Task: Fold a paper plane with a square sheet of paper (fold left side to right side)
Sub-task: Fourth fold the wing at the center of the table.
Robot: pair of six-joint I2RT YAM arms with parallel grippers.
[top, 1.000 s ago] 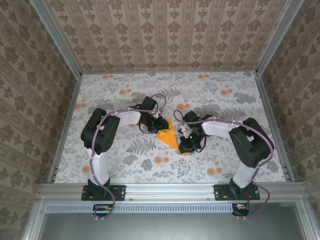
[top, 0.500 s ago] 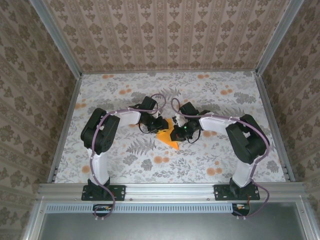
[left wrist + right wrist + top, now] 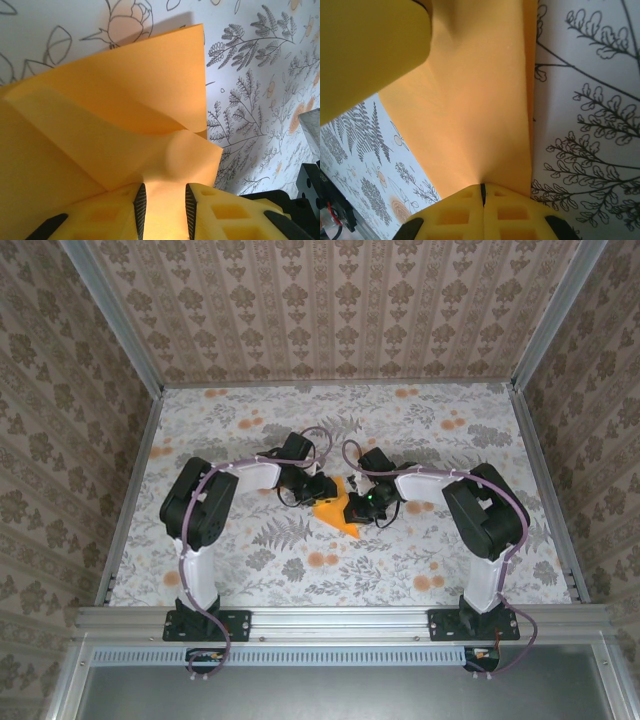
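The paper [image 3: 336,514] lies at the middle of the worktop [image 3: 455,435], a bright orange, roughly triangular patch with its point toward the near edge. It sits between my two end effectors, which meet over it from either side.

In my left wrist view the paper [image 3: 125,115] is folded into layers. One flap stands up off the worktop and throws a shadow on the flower print behind it, and a rounded bulge rises just above my fingers [image 3: 212,210]. My left end effector [image 3: 163,189] is open over that bunched fold: the dark pads stand slightly apart and orange fills the gap from one to the other. From above, my left end effector [image 3: 322,492] is at the paper's far left edge.

In my right wrist view the paper [image 3: 480,110] runs as one smooth sheet straight out of my fingertips, its straight right edge lying on the fern print. My right end effector [image 3: 482,187] is closed tight on it, the two yellow fingers meeting in a thin dark seam. A blurred yellow shape [image 3: 370,50] crowds the top left corner there; I cannot tell what it is. From above, my right end effector [image 3: 356,507] touches the paper's right side.

Patterned walls [image 3: 320,310] stand around the worktop.
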